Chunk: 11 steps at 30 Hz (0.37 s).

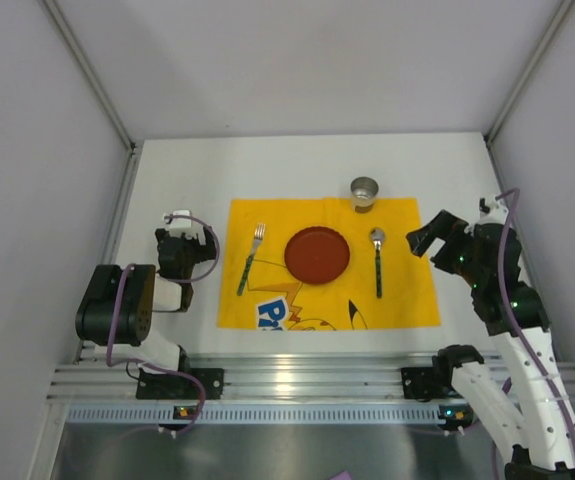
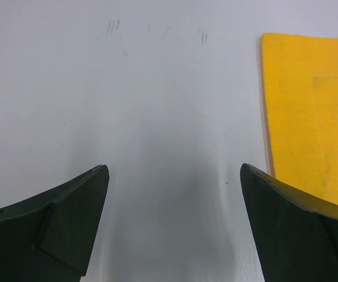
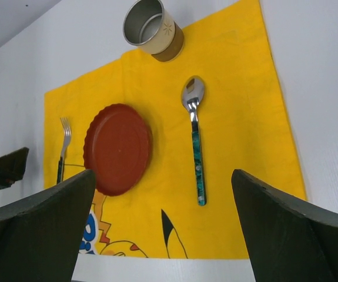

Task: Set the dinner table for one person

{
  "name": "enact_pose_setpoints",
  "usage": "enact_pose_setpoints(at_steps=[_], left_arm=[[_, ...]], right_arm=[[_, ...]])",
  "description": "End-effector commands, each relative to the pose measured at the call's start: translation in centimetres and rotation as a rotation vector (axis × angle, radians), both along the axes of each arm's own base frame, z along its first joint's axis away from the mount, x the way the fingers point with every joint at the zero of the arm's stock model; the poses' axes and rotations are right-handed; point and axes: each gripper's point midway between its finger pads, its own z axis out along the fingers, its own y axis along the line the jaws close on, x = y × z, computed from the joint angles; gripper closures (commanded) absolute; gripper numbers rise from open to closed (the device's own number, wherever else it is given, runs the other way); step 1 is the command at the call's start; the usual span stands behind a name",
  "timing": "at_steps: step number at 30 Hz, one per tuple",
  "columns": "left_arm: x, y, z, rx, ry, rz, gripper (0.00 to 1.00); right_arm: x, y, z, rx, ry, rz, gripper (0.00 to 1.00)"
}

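A yellow cartoon-printed cloth (image 1: 407, 285) lies on the white dinner table (image 1: 297, 165). On it sit a dark red plate (image 1: 317, 254), a fork (image 1: 251, 259) with a green handle to its left, and a spoon (image 1: 377, 258) with a green handle to its right. A metal cup (image 1: 364, 192) stands at the cloth's far edge. My left gripper (image 1: 178, 222) is open and empty, left of the cloth, over bare table (image 2: 157, 106). My right gripper (image 1: 429, 238) is open and empty, right of the cloth. The right wrist view shows the plate (image 3: 119, 148), spoon (image 3: 196, 141), fork (image 3: 63, 147) and cup (image 3: 151, 28).
Pale grey walls (image 1: 37, 150) enclose the table on three sides. A ribbed aluminium rail (image 1: 307, 385) runs along the near edge with both arm bases on it. The cloth's left edge (image 2: 310, 106) shows in the left wrist view.
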Motion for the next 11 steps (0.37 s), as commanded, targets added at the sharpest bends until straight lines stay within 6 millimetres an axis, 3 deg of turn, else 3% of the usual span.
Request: enact_pose_setpoints(at_steps=[1,11], left_arm=[[1.5,-0.1,3.2,-0.010,-0.118,-0.005,0.02],[1.5,-0.1,3.1,-0.012,-0.117,-0.005,0.02]], right_arm=[[1.0,-0.1,1.3,-0.044,-0.096,0.020,0.00],[1.3,-0.6,3.8,-0.072,-0.227,0.006,0.00]])
